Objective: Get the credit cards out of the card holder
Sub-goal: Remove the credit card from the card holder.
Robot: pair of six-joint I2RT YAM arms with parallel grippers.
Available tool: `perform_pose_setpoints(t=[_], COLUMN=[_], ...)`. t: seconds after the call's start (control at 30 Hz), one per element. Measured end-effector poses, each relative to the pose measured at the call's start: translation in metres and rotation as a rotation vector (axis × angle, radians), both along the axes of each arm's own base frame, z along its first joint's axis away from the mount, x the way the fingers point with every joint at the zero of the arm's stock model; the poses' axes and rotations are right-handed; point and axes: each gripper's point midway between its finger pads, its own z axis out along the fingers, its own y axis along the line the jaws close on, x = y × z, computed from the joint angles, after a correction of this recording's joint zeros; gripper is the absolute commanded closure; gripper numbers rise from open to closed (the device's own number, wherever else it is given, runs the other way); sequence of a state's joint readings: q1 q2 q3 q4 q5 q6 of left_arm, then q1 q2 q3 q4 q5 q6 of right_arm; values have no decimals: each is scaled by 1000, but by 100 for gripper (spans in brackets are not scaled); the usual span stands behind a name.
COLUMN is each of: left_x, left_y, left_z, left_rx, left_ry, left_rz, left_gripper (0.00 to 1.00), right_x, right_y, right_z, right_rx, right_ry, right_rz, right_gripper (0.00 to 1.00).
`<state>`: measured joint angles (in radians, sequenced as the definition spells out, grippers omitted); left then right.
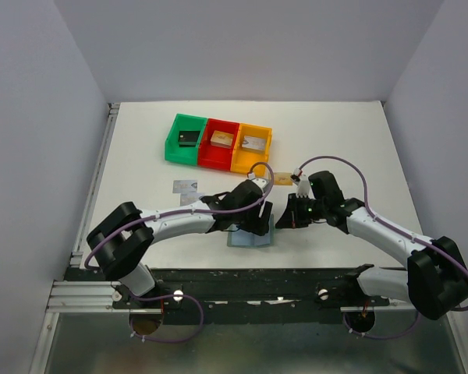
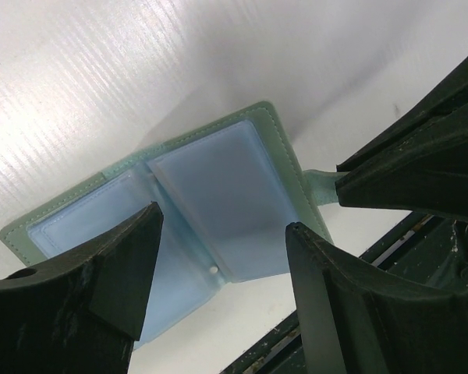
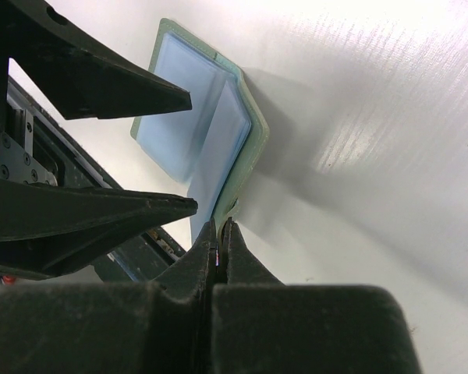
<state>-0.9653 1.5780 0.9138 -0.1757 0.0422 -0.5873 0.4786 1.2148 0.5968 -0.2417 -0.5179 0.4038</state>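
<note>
Left hand [image 2: 222, 220] spread wide over card holder [image 2: 218, 167]; right hand [image 3: 221, 232] apparently pinching its tab [image 2: 320, 183]

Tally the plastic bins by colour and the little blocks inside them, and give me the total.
Green bin: 1
Red bin: 1
Orange bin: 1
Black block: 1
Tan block: 1
Grey block: 1
Total: 6
</note>
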Motion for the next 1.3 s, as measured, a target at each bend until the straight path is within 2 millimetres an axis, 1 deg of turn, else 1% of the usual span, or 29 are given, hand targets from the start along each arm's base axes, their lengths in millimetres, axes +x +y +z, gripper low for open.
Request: perform_pose_setpoints(t=[0.2, 0.47, 0.63, 0.93, 1.13, 1.3], left_x=[-1, 0, 0, -1, -1, 1], left_y=[-1, -8, -9, -8, -3, 5], left_z=[-2, 3, 0, -5, -9, -13], left_rx=[3, -8, -1, 11, 36, 75], left_ry=[3, -4, 1, 8, 9, 0], left_rz=[-3, -11, -13, -13, -1, 26], left_gripper=[21, 21, 22, 27, 28, 29], right_x=[0, 0, 0, -1, -1, -1], right_y=[0, 0, 0, 1, 1, 1], right_z=[0, 0, 0, 0, 0, 0], right_rx=[0, 1, 3, 5, 5, 4], right_ry=[0, 0, 1, 3, 3, 2], right_rz=[0, 1, 3, 5, 5, 5], right_gripper=[100, 100, 100, 100, 100, 100])
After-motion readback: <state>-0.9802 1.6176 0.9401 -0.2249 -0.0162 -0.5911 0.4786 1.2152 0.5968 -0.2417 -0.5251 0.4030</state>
